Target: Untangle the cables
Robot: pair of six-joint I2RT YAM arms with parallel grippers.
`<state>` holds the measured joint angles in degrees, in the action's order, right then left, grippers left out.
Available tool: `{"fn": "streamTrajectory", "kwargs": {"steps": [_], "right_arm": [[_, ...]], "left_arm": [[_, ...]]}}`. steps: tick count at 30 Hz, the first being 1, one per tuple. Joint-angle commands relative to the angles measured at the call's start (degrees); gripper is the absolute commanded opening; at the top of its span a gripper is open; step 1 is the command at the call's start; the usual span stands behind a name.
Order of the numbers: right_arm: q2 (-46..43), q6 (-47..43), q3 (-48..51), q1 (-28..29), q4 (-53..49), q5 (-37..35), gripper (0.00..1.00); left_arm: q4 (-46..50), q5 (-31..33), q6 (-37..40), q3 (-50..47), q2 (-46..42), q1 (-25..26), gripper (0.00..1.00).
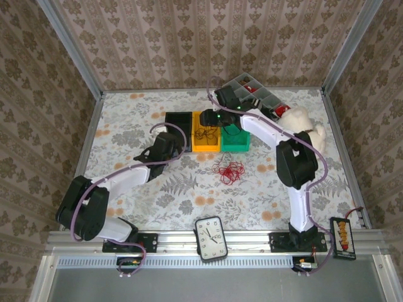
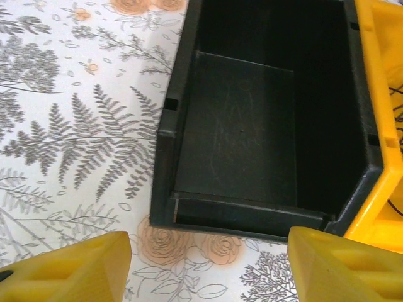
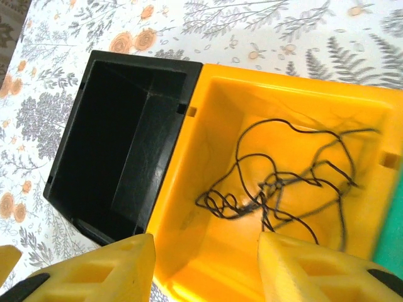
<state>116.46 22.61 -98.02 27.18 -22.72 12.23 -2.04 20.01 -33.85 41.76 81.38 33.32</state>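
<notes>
The floral-printed tabletop (image 1: 126, 119) carries three bins in a touching row at upper centre of the top view: a black bin (image 1: 178, 117) on the left, a yellow bin (image 1: 206, 149) in the middle and a green bin (image 1: 234, 146) on the right. Just below the green bin, a loose bunch of red cables (image 1: 229, 171) lies on the bare cloth. A grey compartment tray (image 1: 242, 82) sits at the upper right edge, with a pale plush toy (image 1: 301, 121) just below it at right.

Thin black cable (image 3: 272, 187), loose and loopy, inside the yellow bin (image 3: 208, 126). Red cable (image 1: 230, 171), a curly bunch on the table (image 1: 157, 189) near the green bin (image 1: 235, 145).
</notes>
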Motion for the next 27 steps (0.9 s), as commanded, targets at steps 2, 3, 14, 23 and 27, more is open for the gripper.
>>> {"fn": "streamTrajectory", "kwargs": {"steps": [2,3,14,23,27], "right_arm": [[-10.49,-1.29,6.95,0.24,3.12,-4.68,0.47],[-12.58,-0.74,9.91,0.39,3.78,-5.88,0.47],[-35.87,6.28,44.57,2.88,5.28,-18.89,0.45],[-35.93,8.33,49.77,2.83,5.47,-14.69,0.42],[-33.72,7.71,50.36,2.87,5.81,-12.94,0.41]], "left_arm": [[-3.33,-8.76,4.98,2.8,3.04,0.07,0.66],[-3.55,-11.18,6.07,3.44,3.93,0.21,0.66],[-4.53,-30.57,21.54,7.8,9.11,4.43,0.65],[6.86,-41.25,28.65,15.95,16.74,6.43,0.61],[10.33,-44.3,29.49,17.89,19.67,6.86,0.61]]}}
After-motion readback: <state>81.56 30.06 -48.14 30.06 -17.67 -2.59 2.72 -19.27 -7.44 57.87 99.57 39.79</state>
